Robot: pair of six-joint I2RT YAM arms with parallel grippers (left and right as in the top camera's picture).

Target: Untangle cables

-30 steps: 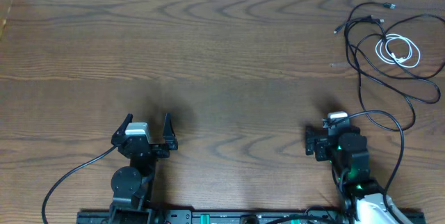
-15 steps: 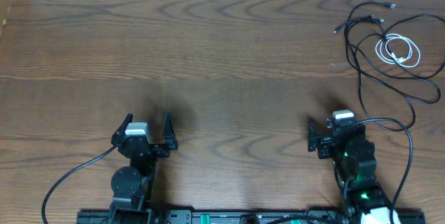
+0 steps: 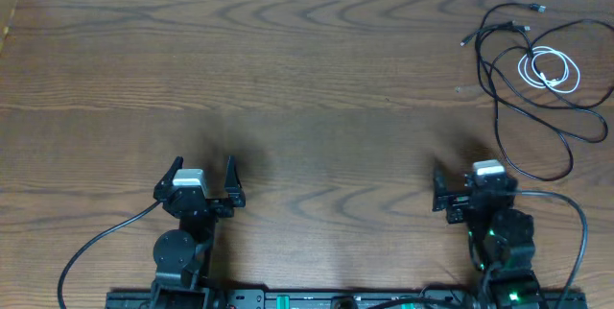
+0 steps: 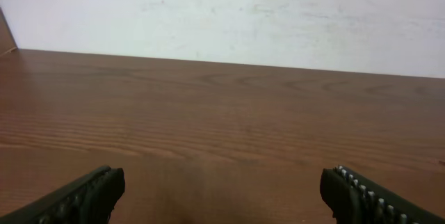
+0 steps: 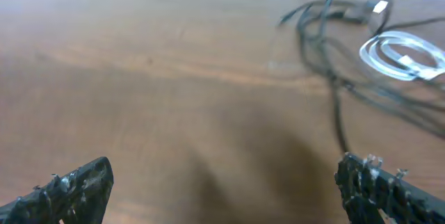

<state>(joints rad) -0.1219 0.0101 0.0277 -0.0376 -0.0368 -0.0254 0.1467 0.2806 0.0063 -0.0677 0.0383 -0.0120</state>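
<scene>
On the brown wood-grain table (image 3: 317, 69), thin black cables (image 3: 496, 103) lie tangled with a coiled white cable (image 3: 552, 79) far right, while the left gripper (image 3: 202, 167) and right gripper (image 5: 226, 186) gape wide, empty.

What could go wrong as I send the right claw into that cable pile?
1. The white cable lies coiled inside loops of the black cables. A grab there with the open right claw could pinch several strands and tighten the tangle.
2. The right arm's own thick lead curves close to the lowest black loop, so a forward reach might snag it.
3. The black loops run out of the overhead view at right, so pulling could move parts you cannot see.
</scene>
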